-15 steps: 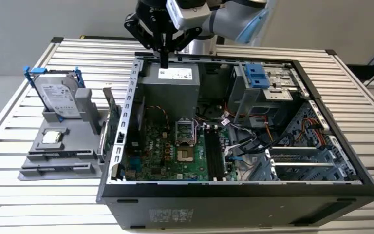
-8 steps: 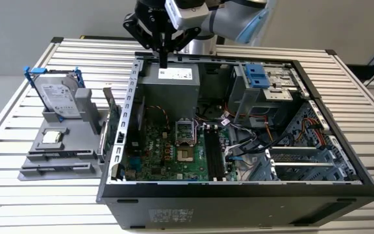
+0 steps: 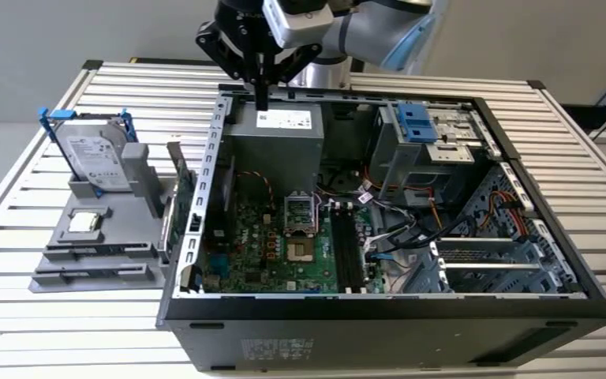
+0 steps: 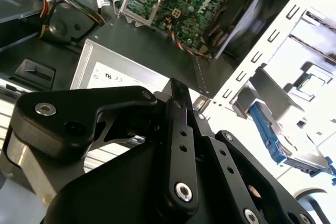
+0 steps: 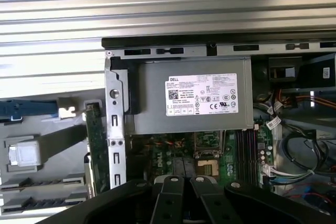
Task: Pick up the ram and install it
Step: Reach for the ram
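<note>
My gripper hangs over the back left corner of the open computer case, just above the grey power supply. Its fingers stand together, shut, and nothing shows between them in both wrist views. The green motherboard lies in the case floor below, with its long black slots to the exterior view's right of the processor socket. The ram is hidden or out of view.
A grey holder stands on the slatted table at the exterior view's left, carrying a silver hard drive in a blue frame. A green expansion card stands upright beside the case wall. Cables and drive bays crowd the case's right half.
</note>
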`<control>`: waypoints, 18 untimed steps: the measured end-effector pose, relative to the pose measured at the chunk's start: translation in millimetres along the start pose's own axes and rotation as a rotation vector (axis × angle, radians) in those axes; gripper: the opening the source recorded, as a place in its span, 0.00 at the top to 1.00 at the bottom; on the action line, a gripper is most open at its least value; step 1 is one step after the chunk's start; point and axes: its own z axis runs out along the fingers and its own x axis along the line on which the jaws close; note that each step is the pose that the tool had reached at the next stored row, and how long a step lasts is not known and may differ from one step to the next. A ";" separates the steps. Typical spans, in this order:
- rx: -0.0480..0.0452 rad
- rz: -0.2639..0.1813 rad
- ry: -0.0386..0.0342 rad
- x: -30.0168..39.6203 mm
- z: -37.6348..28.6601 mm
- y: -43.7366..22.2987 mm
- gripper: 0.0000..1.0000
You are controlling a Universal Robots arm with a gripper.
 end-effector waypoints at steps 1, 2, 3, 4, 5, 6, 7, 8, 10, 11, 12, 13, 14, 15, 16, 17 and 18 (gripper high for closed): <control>0.0000 0.000 0.0000 0.4 0.0 0.0 1.00; 0.0000 0.000 0.0000 0.9 0.0 -0.1 1.00; 0.0000 0.000 0.0000 1.5 0.0 -0.1 1.00; 0.0000 0.000 0.0000 2.0 -0.1 -0.1 1.00; 0.0000 0.000 0.0000 2.6 -0.1 -0.2 1.00; 0.0000 0.000 0.0000 3.1 -0.1 -0.2 1.00; 0.0000 0.000 0.0000 3.7 -0.1 -0.3 1.00; 0.0000 0.000 0.0000 4.2 -0.1 -0.3 1.00; 0.0000 0.000 0.0000 5.2 -0.1 -0.3 1.00; 0.0000 0.000 0.0000 5.7 -0.1 -0.4 1.00; 0.0000 0.000 0.0000 6.2 -0.2 -0.4 1.00; 0.0000 0.000 0.0000 6.6 -0.1 -0.4 1.00; 0.0001 0.000 0.0001 7.0 -0.2 -0.5 1.00; 0.0000 0.000 0.0000 7.4 -0.1 -0.5 1.00; -0.0001 0.000 0.0000 7.8 -0.2 -0.5 1.00; 0.0000 0.000 0.0000 8.2 -0.2 -0.6 1.00; 0.0000 0.000 0.0000 8.6 -0.2 -0.6 1.00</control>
